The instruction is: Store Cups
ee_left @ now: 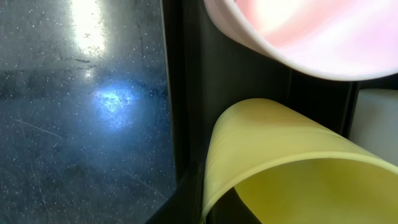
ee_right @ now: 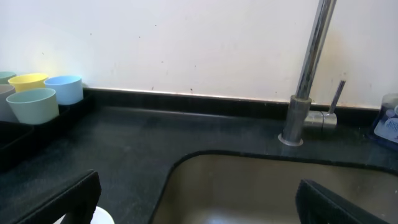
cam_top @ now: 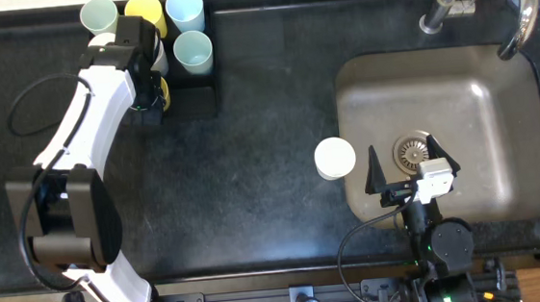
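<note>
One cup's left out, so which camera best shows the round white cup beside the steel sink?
The top view: the round white cup stands whole on the dark counter by the steel sink. The right wrist view catches its white edge; the left wrist view faces a yellow cup.

Dark speckled countertop (cam_top: 260, 142) runs across pretty much the whole scene, with a bright patch of light glare on it. On the right there's a stainless sink (cam_top: 497, 94) sunk into it, round drain (cam_top: 411, 150) sitting toward the basin's left side. A tall chrome faucet (ee_right: 309, 68) stands behind the sink with a thin lever (ee_right: 336, 96) beside it. Plain off-white wall (ee_right: 186, 43) behind. Some blue-labelled container (ee_right: 388, 121) sits just right of the faucet, mostly cut off.
</note>
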Robot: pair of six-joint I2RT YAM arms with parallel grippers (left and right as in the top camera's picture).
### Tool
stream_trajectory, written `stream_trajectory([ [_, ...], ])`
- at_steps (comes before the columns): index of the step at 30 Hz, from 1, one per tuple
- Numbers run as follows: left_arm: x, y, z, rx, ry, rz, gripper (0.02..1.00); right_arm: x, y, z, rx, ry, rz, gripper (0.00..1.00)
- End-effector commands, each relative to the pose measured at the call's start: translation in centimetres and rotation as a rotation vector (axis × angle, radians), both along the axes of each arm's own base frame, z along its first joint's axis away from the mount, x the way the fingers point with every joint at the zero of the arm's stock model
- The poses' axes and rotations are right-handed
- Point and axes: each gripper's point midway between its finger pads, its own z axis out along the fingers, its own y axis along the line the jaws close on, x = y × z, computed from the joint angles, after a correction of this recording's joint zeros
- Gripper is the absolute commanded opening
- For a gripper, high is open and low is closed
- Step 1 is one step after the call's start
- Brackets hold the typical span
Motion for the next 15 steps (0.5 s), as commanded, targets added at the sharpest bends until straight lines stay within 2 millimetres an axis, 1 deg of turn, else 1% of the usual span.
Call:
stream_trajectory([
  [1,-0.2,0.4,-0.3,0.013,0.006,0.028,0.034,0.0,-0.1,-0.2,0.004,-0.004,-0.004,0.998],
  [4,-0.2,0.5,-0.3,0.014,0.005,0.028,0.049,0.0,-0.1,-0.2,0.004,-0.004,-0.004,0.998],
  [9,-0.2,0.5,0.0,0.018,-0.003,0.028,0.123,0.0,-0.1,-0.2,0.004,-0.004,-0.004,0.996],
  [11,-0.3,0.6,0.8,0.022,-0.014,0.030,0.202,0.0,-0.1,-0.2,0.004,-0.004,-0.004,0.996],
  [15,-1.3,1.0,2.7,0.037,-0.024,0.033,0.485,0.0,-0.1,-0.2,0.004,-0.004,-0.004,0.998],
])
